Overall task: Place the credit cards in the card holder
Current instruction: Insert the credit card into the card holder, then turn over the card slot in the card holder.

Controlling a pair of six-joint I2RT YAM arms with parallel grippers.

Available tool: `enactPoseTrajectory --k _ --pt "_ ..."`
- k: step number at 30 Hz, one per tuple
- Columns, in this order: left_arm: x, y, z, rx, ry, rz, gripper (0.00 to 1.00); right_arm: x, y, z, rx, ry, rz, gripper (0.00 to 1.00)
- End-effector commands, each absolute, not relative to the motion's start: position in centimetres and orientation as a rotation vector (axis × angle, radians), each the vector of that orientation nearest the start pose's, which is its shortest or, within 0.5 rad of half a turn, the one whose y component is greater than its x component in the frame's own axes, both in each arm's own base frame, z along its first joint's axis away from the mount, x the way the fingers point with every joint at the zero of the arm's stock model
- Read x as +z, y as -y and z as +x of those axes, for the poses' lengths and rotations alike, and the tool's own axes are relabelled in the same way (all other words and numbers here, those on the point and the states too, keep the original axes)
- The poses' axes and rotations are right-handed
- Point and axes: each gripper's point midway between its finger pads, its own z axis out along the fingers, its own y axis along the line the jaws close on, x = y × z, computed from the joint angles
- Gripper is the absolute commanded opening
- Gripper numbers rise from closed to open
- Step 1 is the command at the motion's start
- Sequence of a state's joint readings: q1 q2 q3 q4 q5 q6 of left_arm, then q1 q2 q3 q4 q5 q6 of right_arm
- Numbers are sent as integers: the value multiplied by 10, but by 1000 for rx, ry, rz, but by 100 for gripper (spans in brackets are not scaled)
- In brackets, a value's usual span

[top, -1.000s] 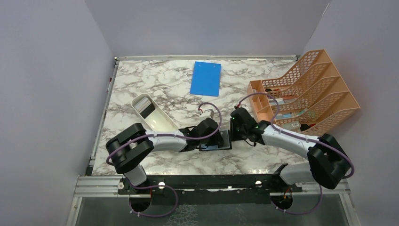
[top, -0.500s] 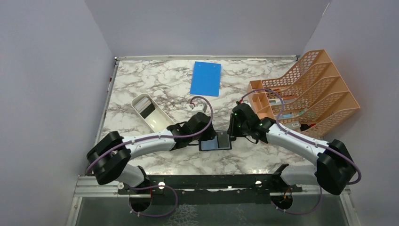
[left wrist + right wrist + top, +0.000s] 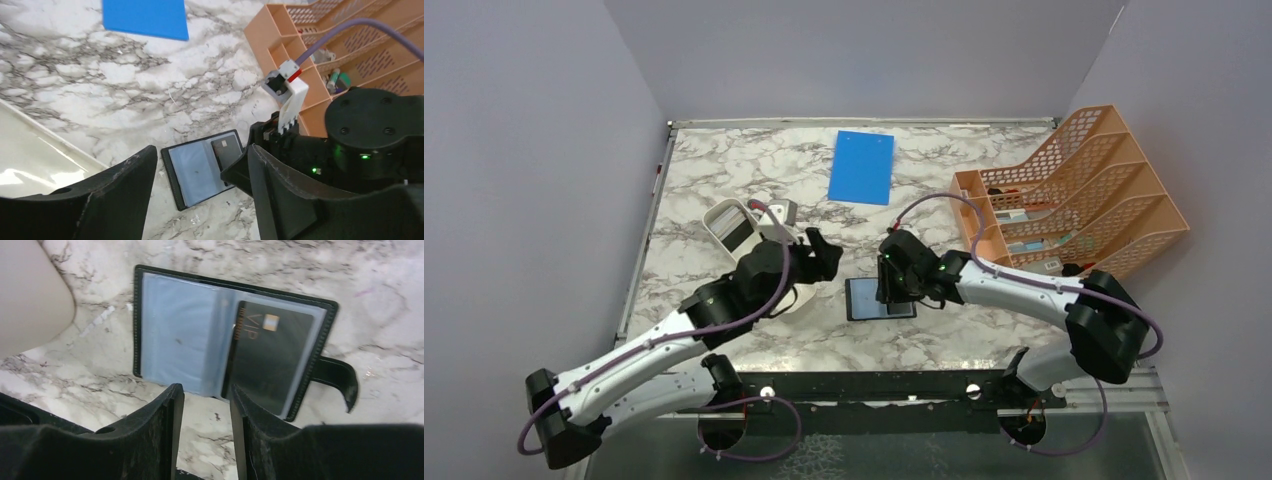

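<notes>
The card holder [image 3: 879, 298] lies open and flat on the marble, its grey-blue pockets [image 3: 175, 330] facing up and its snap tab [image 3: 340, 380] sticking out to one side. A black credit card [image 3: 272, 352] marked VIP sits in one of its pockets and also shows in the left wrist view [image 3: 227, 152]. My right gripper [image 3: 886, 285] hovers at the holder's edge, open [image 3: 205, 388], nothing between its fingers. My left gripper [image 3: 822, 255] stands to the holder's left and apart from it, open wide [image 3: 200, 150] and empty.
A white oblong tray [image 3: 724, 215] stands left of the holder, partly under my left arm, with something dark at its far end. A blue board [image 3: 862, 166] lies at the back. An orange mesh rack [image 3: 1074, 195] fills the right side.
My left gripper has drawn back to the left off the card holder and opened wider. My right gripper has slid left over the holder and also opened more.
</notes>
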State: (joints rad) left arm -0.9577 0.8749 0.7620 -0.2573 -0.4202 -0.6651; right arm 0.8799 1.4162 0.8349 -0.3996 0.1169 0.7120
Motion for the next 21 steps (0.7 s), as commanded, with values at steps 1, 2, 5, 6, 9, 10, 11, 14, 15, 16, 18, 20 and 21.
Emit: enactPoseTrajectory --k 1,2,5,6,9,10,11,14,15,16,18,20,21 --pt "233 185 218 -520 -1911 5 77 71 -283 214 431 -2570 -177 46" --pt "234 179 216 -513 -1900 1 93 71 -287 215 419 -2565 -188 47" --pt "237 164 213 -487 -1873 -17 99 67 -298 215 391 -2563 -219 49" --pt "238 160 212 -477 -1866 -22 99 64 -301 214 378 -2568 -230 49" --pt "240 150 210 -461 -1845 -33 99 58 -310 213 341 -2578 -253 49" --pt "239 148 210 -455 -1839 -33 99 55 -312 213 328 -2583 -257 49" --pt "239 145 209 -448 -1834 -37 99 52 -313 213 312 -2587 -262 49" --pt "236 137 208 -438 -1818 -53 99 43 -313 214 260 -2600 -267 48" --pt "235 135 208 -436 -1814 -59 99 39 -312 214 239 -2605 -268 48" --pt "235 132 207 -432 -1808 -67 99 35 -311 215 221 -2611 -271 48" --pt "234 128 207 -431 -1795 -81 99 28 -311 215 200 -2623 -282 47" --pt "234 124 206 -428 -1785 -89 99 20 -312 213 192 -2641 -301 47" --pt "235 123 206 -426 -1781 -91 99 16 -312 211 180 -2650 -310 47"
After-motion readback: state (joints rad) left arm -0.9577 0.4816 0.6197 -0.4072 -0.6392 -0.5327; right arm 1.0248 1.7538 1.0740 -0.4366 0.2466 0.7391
